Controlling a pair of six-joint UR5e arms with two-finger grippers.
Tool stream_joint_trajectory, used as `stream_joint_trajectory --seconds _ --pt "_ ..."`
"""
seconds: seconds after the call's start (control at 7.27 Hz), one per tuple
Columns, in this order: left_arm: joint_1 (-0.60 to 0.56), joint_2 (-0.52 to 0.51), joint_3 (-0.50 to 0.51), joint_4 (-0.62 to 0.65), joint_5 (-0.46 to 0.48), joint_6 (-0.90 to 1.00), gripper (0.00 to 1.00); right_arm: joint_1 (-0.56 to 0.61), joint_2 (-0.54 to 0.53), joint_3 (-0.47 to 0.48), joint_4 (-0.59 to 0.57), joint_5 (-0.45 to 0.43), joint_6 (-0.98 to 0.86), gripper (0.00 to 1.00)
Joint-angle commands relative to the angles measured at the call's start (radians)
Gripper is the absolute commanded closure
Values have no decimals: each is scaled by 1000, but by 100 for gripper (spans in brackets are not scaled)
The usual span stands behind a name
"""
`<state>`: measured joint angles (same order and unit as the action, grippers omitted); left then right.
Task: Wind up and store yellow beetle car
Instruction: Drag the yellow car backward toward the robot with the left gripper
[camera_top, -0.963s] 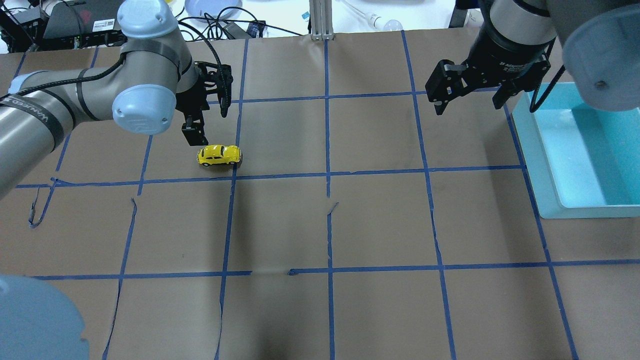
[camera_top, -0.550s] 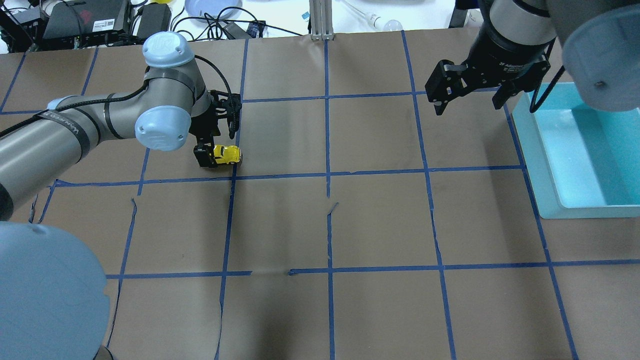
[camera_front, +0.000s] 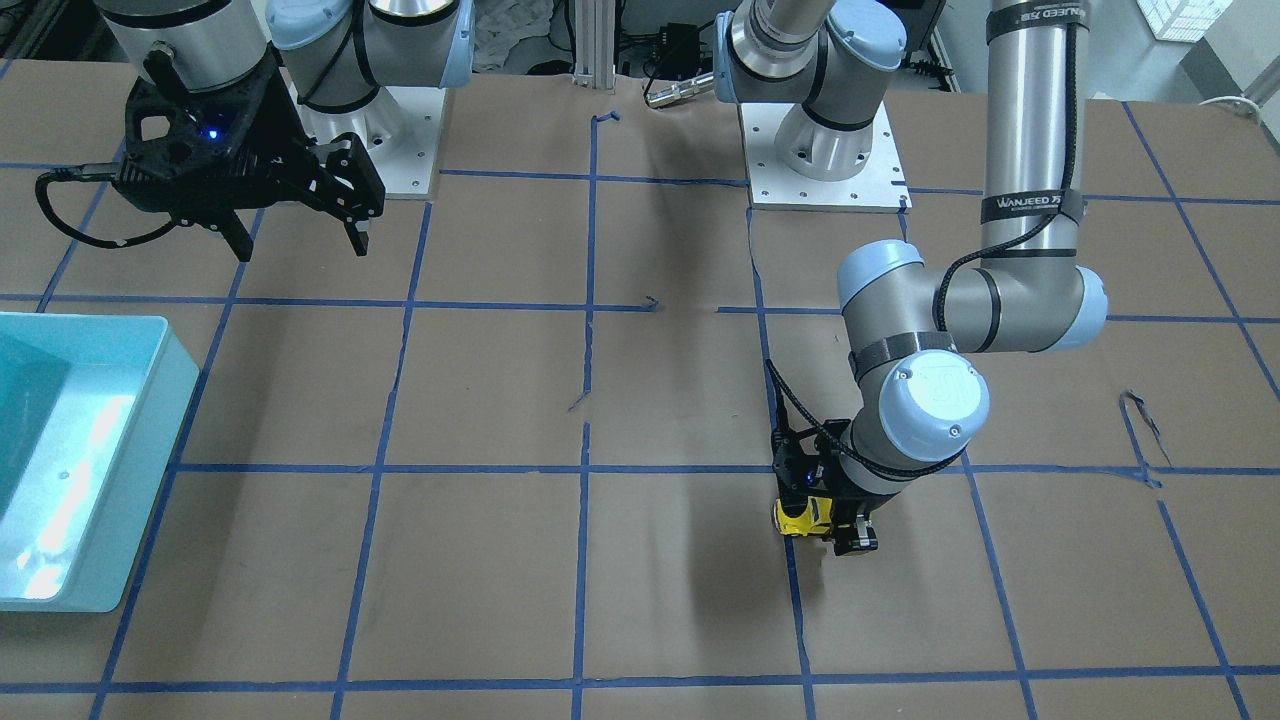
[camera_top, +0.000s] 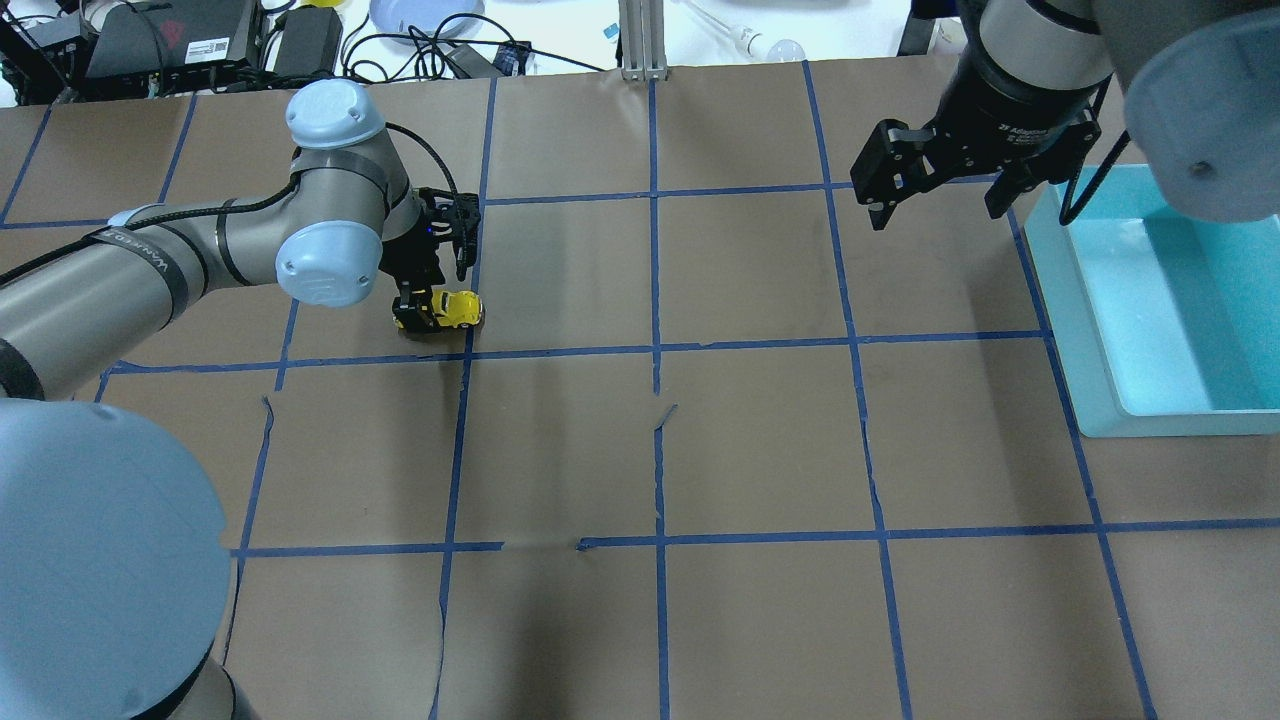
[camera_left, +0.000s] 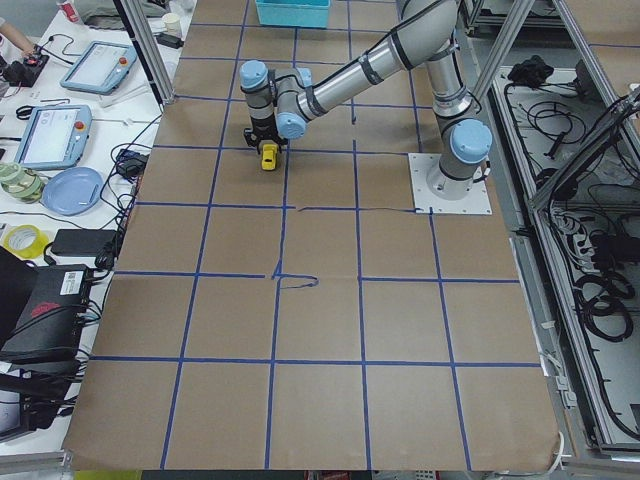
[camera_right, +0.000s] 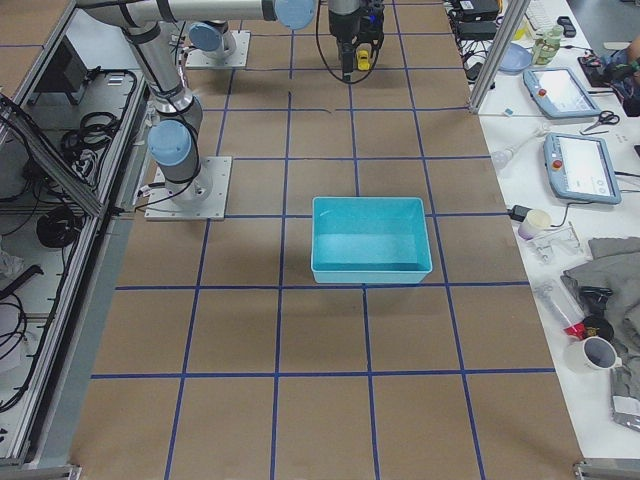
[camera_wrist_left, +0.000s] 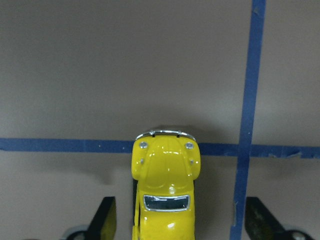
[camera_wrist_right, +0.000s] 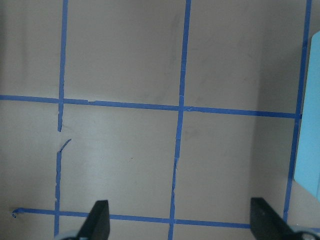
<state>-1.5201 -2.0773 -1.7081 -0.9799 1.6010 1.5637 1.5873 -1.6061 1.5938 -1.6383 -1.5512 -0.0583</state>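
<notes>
Left end effector (camera_wrist_left: 181, 222) spread wide, straddling yellow beetle car (camera_wrist_left: 166, 170)

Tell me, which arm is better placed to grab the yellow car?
Left. The left gripper straddles the yellow beetle car, jaws open; the right gripper hangs far off by the teal bin.

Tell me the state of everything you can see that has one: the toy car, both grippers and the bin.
yellow beetle car: upright on its wheels on the table, between the left gripper's fingers, not gripped.
left gripper: open, lowered around the car, fingers clear of its sides.
right gripper: open, empty, held above the table beside the bin.
teal bin: upright, open-topped, empty.
</notes>
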Motion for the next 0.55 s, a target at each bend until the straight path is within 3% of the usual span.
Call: stream_joint_trajectory --seconds 0.0,0.28,0.41 --pt "9 -4 -4 1 -1 -7 23 0 0 0 0 0 0 0" --pt "9 -6 1 1 -3 -5 34 0 0 0 0 -1 0 0" --pt "9 -6 2 3 -3 -1 44 0 0 0 0 0 0 0"
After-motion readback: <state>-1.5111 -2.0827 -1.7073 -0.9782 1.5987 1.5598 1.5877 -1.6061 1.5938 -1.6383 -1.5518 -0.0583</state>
